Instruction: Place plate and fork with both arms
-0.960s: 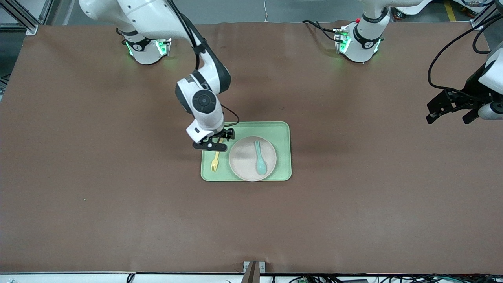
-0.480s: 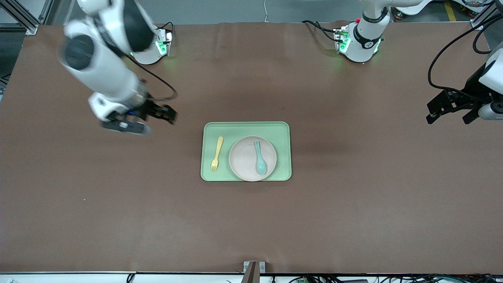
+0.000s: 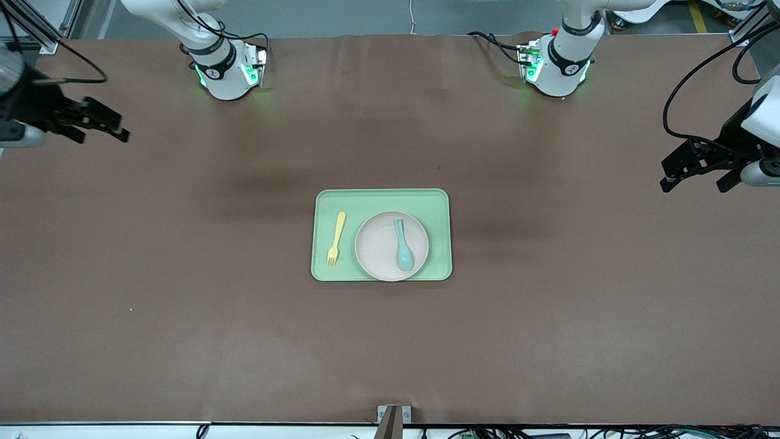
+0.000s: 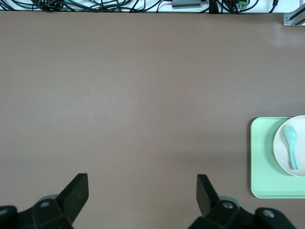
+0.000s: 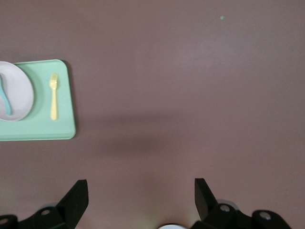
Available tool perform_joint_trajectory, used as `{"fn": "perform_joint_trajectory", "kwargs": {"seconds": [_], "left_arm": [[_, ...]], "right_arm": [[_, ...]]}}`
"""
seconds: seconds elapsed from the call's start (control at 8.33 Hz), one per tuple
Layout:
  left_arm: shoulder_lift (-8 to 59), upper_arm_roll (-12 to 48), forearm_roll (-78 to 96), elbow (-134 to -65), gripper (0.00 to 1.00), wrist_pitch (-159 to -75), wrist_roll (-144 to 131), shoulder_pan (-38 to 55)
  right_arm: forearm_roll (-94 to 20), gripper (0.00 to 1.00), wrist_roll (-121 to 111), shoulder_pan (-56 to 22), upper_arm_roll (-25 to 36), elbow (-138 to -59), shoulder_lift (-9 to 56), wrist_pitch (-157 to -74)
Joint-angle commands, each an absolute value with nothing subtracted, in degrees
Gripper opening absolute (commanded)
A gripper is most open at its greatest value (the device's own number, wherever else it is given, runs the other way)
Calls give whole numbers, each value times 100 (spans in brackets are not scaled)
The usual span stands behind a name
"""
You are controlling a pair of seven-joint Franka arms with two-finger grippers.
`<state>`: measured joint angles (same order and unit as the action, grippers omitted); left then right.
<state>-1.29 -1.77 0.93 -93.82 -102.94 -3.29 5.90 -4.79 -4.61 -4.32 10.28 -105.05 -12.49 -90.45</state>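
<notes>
The beige plate (image 3: 384, 246) lies on the light-green tray (image 3: 381, 199) at the table's middle, with a teal spoon (image 3: 401, 245) on it. The pale-yellow fork (image 3: 336, 238) lies on the tray beside the plate, toward the right arm's end. Plate (image 5: 16, 90), fork (image 5: 54, 96) and tray (image 5: 50, 128) show in the right wrist view; plate (image 4: 283, 148) and tray (image 4: 261, 157) in the left wrist view. My right gripper (image 3: 100, 126) (image 5: 141, 196) is open and empty, over the table's right-arm end. My left gripper (image 3: 696, 175) (image 4: 142, 193) is open and empty, waiting at the left-arm end.
The brown table cover (image 3: 183, 305) spreads around the tray. The two green-lit arm bases (image 3: 228, 73) (image 3: 556, 67) stand along the table's edge farthest from the front camera. Cables (image 4: 119, 5) run along the table edge in the left wrist view.
My right gripper has left the fork on the tray, risen and swung away to the table's right-arm end. The fork, plate and left arm have not moved.
</notes>
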Motion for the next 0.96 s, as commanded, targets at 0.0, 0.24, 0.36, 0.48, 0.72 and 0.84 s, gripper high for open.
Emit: {"fn": "perform_joint_trajectory", "kwargs": {"seconds": [0.0, 0.24, 0.36, 0.48, 0.72, 0.84], "left_arm": [[-105, -211, 123, -9281, 100, -10178, -299, 598], [-114, -211, 132, -9272, 100, -10186, -299, 598], [-123, -211, 132, -9272, 100, -10178, -299, 598], [-123, -211, 132, -9272, 100, -10178, -299, 598], [-132, -211, 132, -9272, 100, -10178, -290, 598], [-123, -211, 141, -9272, 100, -10186, -299, 598]], "right_arm": [[-196, 99, -1210, 43, 905, -10110, -1205, -8999], [43, 99, -1204, 9, 888, -9190, -592, -8965], [61, 99, -1195, -17, 870, -8767, -284, -8930], [79, 99, -1152, -87, 844, -8615, -142, -8930], [9, 99, -1055, -228, 844, -8499, -35, -8754], [9, 99, -889, -246, 844, -8551, -35, -8632]]}}
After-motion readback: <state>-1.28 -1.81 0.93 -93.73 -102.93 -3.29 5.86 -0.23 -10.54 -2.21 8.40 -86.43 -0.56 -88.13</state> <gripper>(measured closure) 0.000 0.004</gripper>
